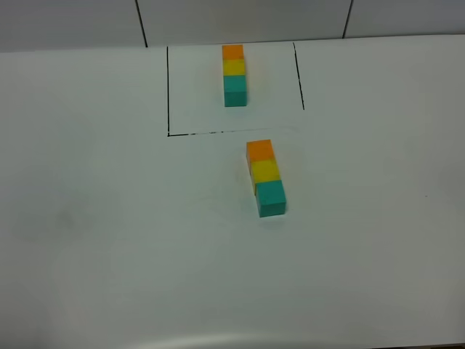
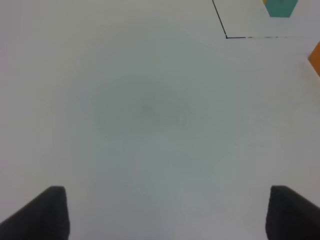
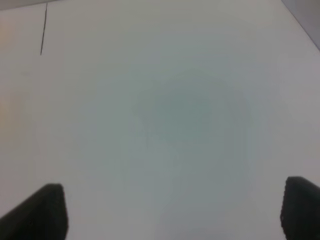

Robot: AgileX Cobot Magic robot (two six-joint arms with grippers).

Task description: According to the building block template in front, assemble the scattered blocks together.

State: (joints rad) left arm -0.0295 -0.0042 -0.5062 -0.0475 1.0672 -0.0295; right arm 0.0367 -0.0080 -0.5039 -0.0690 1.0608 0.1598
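Observation:
The building block template (image 1: 234, 74) is a short row of orange, yellow and teal cubes inside a thin black outline (image 1: 168, 87) at the far middle of the table. Nearer the camera, the scattered blocks lie in one touching row: orange (image 1: 260, 150), yellow (image 1: 264, 170), teal (image 1: 271, 198), with the teal one shifted slightly right. Neither arm shows in the exterior view. My left gripper (image 2: 167, 215) is open over bare table, with the template's teal cube (image 2: 280, 7) and the orange block's edge (image 2: 315, 57) far ahead. My right gripper (image 3: 172, 212) is open, holding nothing.
The white table (image 1: 109, 218) stretches wide on both sides of the blocks. A wall with dark seams (image 1: 142, 22) runs behind the far edge. A corner of the black outline (image 2: 226, 36) shows in the left wrist view and a stroke of the black outline (image 3: 43, 30) in the right.

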